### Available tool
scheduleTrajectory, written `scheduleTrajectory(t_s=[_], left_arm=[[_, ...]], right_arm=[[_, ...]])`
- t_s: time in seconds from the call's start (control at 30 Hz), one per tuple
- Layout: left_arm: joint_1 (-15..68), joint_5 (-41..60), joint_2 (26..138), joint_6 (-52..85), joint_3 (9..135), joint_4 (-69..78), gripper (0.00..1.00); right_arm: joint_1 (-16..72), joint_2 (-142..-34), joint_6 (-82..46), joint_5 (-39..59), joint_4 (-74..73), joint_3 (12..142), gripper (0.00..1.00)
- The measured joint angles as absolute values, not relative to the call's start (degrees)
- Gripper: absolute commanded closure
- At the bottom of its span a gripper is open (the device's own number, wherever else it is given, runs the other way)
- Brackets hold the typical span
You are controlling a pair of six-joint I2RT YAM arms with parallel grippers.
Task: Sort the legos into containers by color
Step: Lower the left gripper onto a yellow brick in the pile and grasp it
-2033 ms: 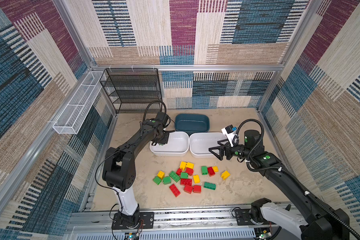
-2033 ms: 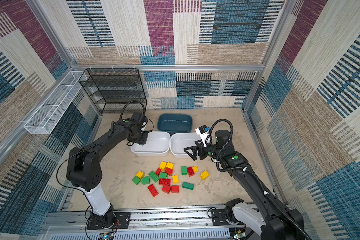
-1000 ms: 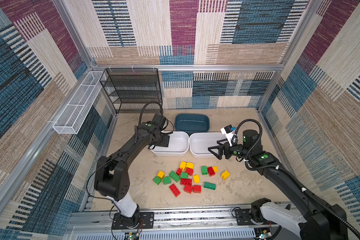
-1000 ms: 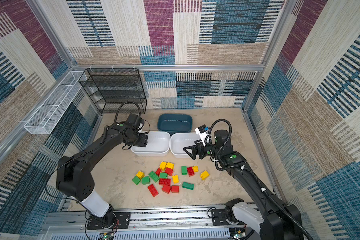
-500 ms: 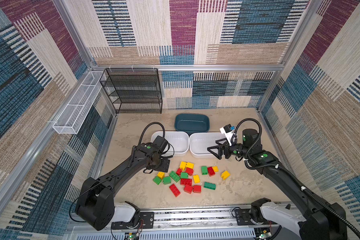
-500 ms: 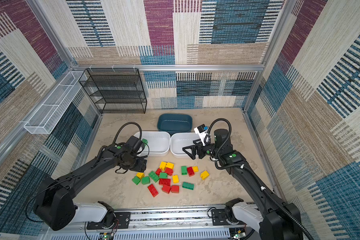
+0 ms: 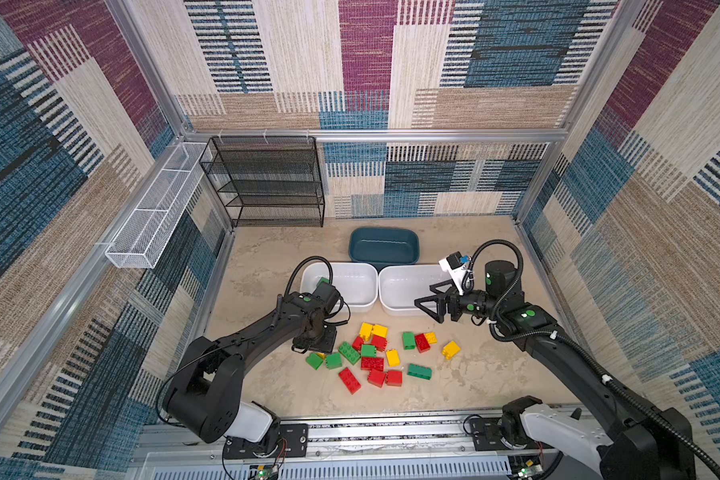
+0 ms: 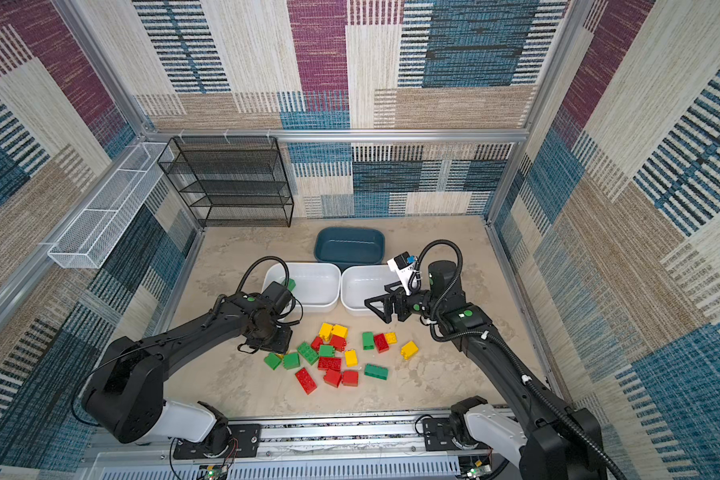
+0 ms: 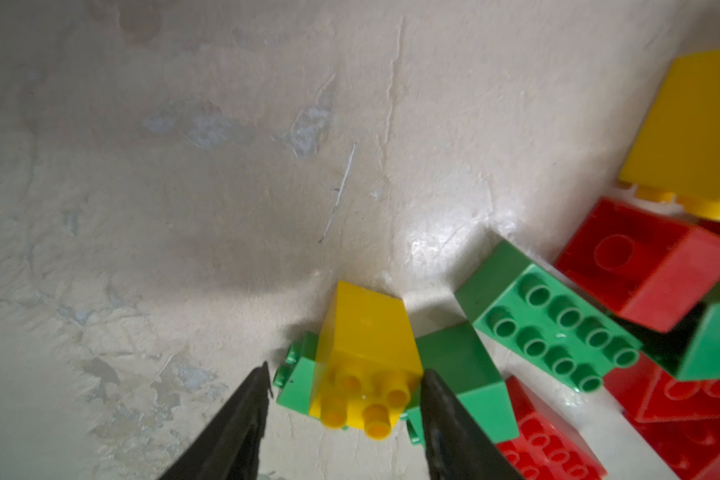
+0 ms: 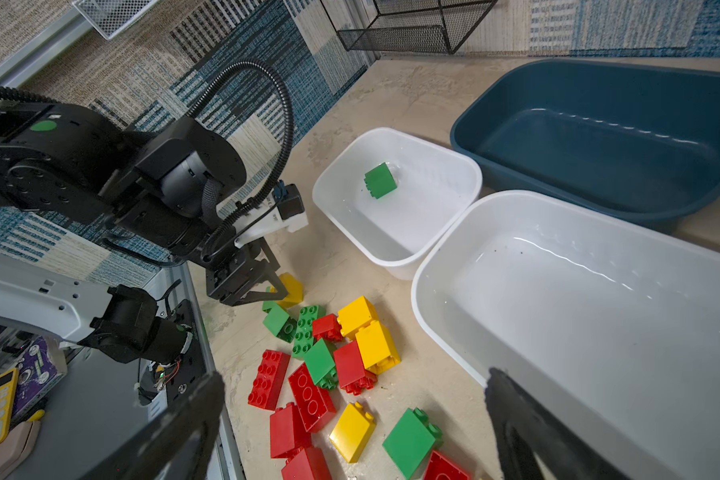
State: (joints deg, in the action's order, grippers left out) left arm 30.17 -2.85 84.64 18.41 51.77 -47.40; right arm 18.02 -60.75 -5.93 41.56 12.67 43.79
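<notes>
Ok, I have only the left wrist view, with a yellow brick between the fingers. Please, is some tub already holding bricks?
Observer: Yes. The white tub on the left arm's side holds one green brick.
Operator: And the other two tubs?
Observer: The second white tub and the teal tub are both empty.
Operator: Where is the right hand?
Observer: The right hand is open and empty, hovering by the second white tub's front rim.
</notes>
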Motion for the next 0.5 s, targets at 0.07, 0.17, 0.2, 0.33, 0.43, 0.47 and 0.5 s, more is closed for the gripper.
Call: scheduleTrajectory(t_s=[0.07, 0.17, 0.2, 0.33, 0.43, 0.47, 0.5], left_arm=[[30.22, -2.85, 85.41, 18.2, 51.57, -47.09, 0.44], [30.26, -2.85, 86.43, 18.2, 51.51, -46.63, 0.51], [30.26, -2.9, 86.67, 18.02, 51.51, -46.48, 0.53], [30.22, -2.94, 87.11, 17.96, 51.51, -46.06, 0.66], [30.22, -2.9, 87.22, 17.8, 51.51, -45.89, 0.68], [30.22, -2.92, 87.22, 17.8, 51.51, -45.89, 0.69], [30.15, -2.92, 87.22, 17.8, 51.51, -45.89, 0.7]], right_arm=[[18.02, -60.84, -5.93, 41.6, 12.6, 43.72, 0.01], [18.02, -60.99, -5.93, 41.6, 12.51, 43.68, 0.01], [18.02, -61.01, -5.93, 41.6, 12.47, 43.66, 0.01], [18.02, -61.01, -5.93, 41.6, 12.47, 43.57, 0.01], [18.02, -61.01, -5.93, 41.58, 12.49, 43.53, 0.01], [18.02, -61.01, -5.93, 41.58, 12.49, 43.53, 0.01], [18.02, -61.01, -5.93, 41.58, 12.49, 43.53, 0.01]])
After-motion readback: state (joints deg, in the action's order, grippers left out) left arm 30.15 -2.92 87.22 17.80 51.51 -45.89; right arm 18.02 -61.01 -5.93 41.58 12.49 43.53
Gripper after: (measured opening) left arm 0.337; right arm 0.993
